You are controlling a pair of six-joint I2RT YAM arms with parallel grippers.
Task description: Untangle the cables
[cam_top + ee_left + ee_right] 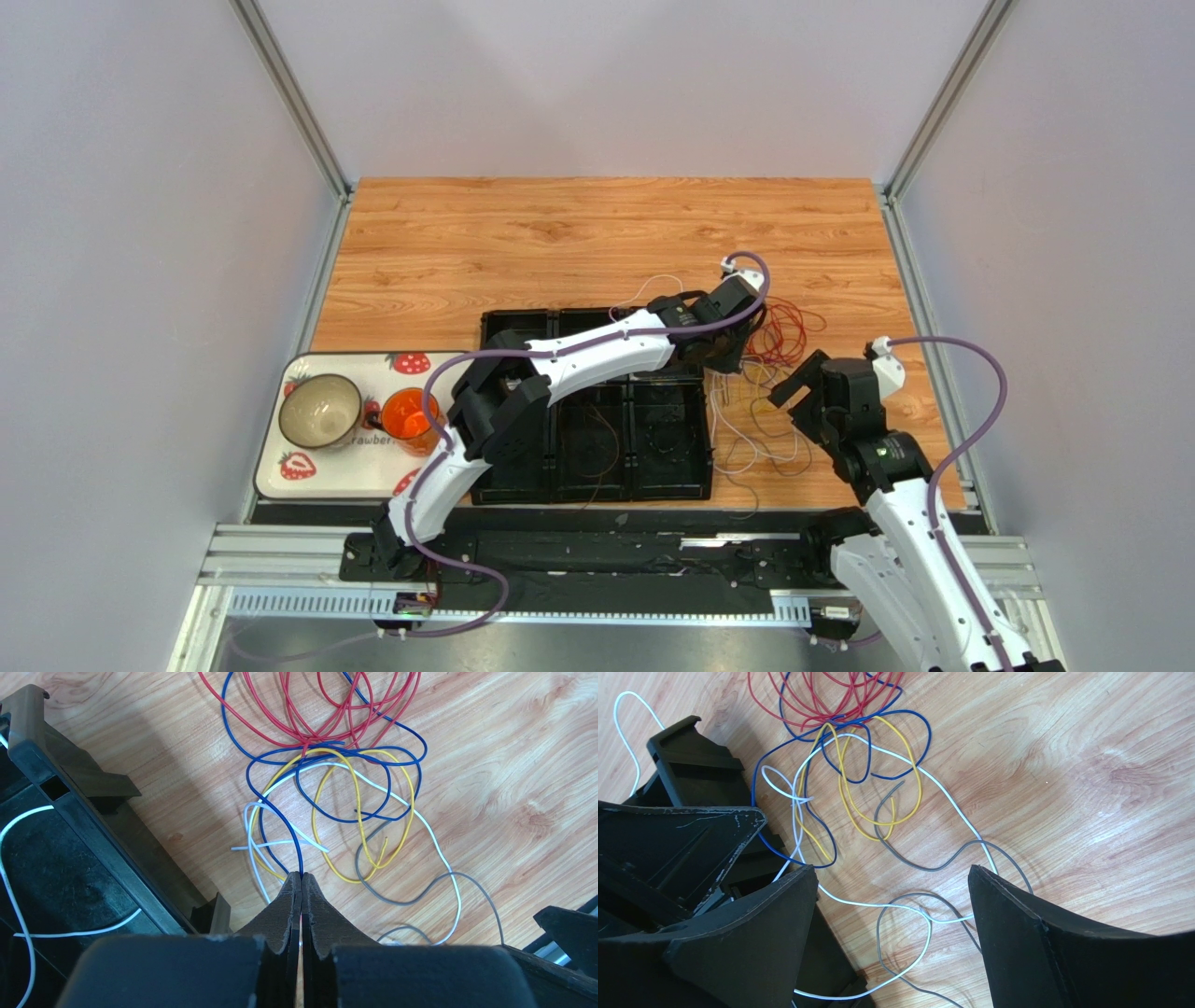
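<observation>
A tangle of thin cables (769, 367) lies on the wooden table right of the black tray (659, 476): red loops (302, 714), blue (393, 731), yellow (358, 812), white (449, 875) and grey (421, 897) wires. My left gripper (302, 875) is shut on the blue cable, which leaves its tips. It reaches over the tray's right edge (730, 325). My right gripper (892, 875) is wide open above white (878, 905) and grey (927, 866) strands, touching none. It hovers over the tangle (802, 385).
A strawberry-print mat (288, 483) at the left holds a bowl (320, 409) and an orange cup (410, 416). White wires lie in the tray's compartments (21, 882). The tray's corner (689, 749) and the left gripper's fingers (703, 833) are near my right gripper.
</observation>
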